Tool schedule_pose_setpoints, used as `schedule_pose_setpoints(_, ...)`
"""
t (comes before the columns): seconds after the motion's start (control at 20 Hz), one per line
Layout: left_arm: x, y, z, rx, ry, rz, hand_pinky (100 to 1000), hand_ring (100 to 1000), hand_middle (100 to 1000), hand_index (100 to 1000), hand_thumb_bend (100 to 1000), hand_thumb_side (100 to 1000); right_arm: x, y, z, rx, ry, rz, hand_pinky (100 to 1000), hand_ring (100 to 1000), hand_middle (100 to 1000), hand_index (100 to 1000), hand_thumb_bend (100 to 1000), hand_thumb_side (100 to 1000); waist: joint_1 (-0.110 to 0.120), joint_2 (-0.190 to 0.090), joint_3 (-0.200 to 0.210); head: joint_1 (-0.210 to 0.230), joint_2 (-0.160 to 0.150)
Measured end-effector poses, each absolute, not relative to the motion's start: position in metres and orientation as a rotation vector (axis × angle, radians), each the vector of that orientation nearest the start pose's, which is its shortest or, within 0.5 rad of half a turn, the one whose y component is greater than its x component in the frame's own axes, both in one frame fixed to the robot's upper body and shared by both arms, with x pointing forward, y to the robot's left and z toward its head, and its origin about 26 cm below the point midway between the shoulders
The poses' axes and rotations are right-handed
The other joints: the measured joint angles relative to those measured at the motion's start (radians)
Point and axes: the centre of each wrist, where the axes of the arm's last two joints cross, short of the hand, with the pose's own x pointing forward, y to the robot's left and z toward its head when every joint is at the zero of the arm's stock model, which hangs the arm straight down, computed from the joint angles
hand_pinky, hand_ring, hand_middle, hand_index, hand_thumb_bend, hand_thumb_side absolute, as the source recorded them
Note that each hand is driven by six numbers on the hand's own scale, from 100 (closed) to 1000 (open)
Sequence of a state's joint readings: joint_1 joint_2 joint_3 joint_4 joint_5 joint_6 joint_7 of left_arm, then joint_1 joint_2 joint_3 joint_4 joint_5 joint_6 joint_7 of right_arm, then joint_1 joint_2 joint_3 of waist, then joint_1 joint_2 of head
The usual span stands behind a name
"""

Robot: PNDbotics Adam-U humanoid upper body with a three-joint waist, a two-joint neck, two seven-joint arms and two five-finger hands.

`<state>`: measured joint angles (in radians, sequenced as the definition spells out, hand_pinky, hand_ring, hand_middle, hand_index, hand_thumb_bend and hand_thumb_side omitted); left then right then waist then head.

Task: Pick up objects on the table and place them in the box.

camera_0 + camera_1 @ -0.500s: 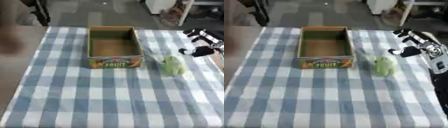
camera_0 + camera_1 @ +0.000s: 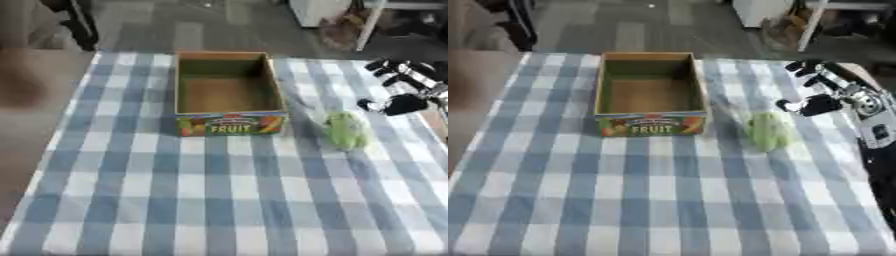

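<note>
- The right hand [image 2: 826,90] hangs over the right side of the table, fingers spread and thumb held apart, holding nothing. It sits just right of and a little farther back than the green object [image 2: 766,131].
- The left hand shows in neither view.
- The green object, pale, soft-looking and lumpy, lies on the checked cloth [image 2: 658,200], near the right wall of the box but not touching it. I cannot tell exactly what it is.
- The box [image 2: 650,95], cardboard with a fruit label on its near face, stands open and looks empty at the far middle of the table.
- The step in hand looks like the reach for the green object. To do it well, the hand should come down and leftward until the palm is over the object's middle, with the thumb on one side and fingers on the other, and should close only once the object sits between them.
- A soft, leafy thing may slip or crush, so a wide wrap probably serves better than a fingertip pinch.
- The lift must clear the box's right wall before the hand moves over the opening.
- Against the picture half a second back, the hand sits in nearly the same spot beside the object with the same spread; the object and box have not shifted.
</note>
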<state>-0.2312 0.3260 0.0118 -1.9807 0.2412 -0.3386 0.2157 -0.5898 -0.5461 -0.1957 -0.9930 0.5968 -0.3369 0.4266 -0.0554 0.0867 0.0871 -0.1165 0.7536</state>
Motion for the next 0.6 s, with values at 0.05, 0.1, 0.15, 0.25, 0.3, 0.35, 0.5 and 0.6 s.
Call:
schedule_pose_setpoints(0.05,0.295,0.271,0.178,-0.036,-2.524,0.055,638,546,592,716,100,605,0.405,-0.427,0.116,-0.632,-1.464,1.061,764,881,862,902,439,245,0.000,0.000,0.000,0.000,0.000)
schedule_pose_setpoints(0.1,0.295,0.271,0.178,-0.036,-2.524,0.055,638,546,592,716,100,604,0.405,-0.427,0.114,-0.627,-1.456,1.064,765,879,856,902,440,251,0.000,0.000,0.000,0.000,0.000)
schedule_pose_setpoints(0.15,0.295,0.271,0.178,-0.035,-2.524,0.055,638,546,592,716,100,604,0.405,-0.427,0.112,-0.620,-1.445,1.071,765,878,855,902,440,252,0.000,0.000,0.000,0.000,0.000)
schedule_pose_setpoints(0.25,0.295,0.271,0.178,-0.034,-2.524,0.056,638,546,591,716,100,604,0.405,-0.427,0.107,-0.608,-1.420,1.086,768,878,854,902,444,262,0.000,0.000,0.001,0.000,0.000)
schedule_pose_setpoints(0.3,0.295,0.271,0.178,-0.033,-2.525,0.056,638,546,591,716,100,604,0.405,-0.428,0.104,-0.603,-1.405,1.094,770,880,856,902,447,271,-0.001,0.000,0.002,0.000,0.000)
schedule_pose_setpoints(0.35,0.295,0.271,0.178,-0.033,-2.525,0.056,638,546,592,716,100,604,0.404,-0.428,0.102,-0.598,-1.390,1.103,771,881,856,902,457,266,-0.001,0.000,0.003,0.000,0.000)
schedule_pose_setpoints(0.5,0.295,0.272,0.179,-0.032,-2.525,0.057,638,546,591,716,100,604,0.404,-0.428,0.095,-0.582,-1.350,1.128,779,888,863,903,454,292,-0.001,0.000,0.005,0.000,0.000)
schedule_pose_setpoints(0.6,0.295,0.272,0.179,-0.031,-2.526,0.058,638,545,591,716,100,604,0.404,-0.428,0.090,-0.568,-1.326,1.147,786,895,868,903,461,306,-0.001,0.000,0.005,0.000,0.000)
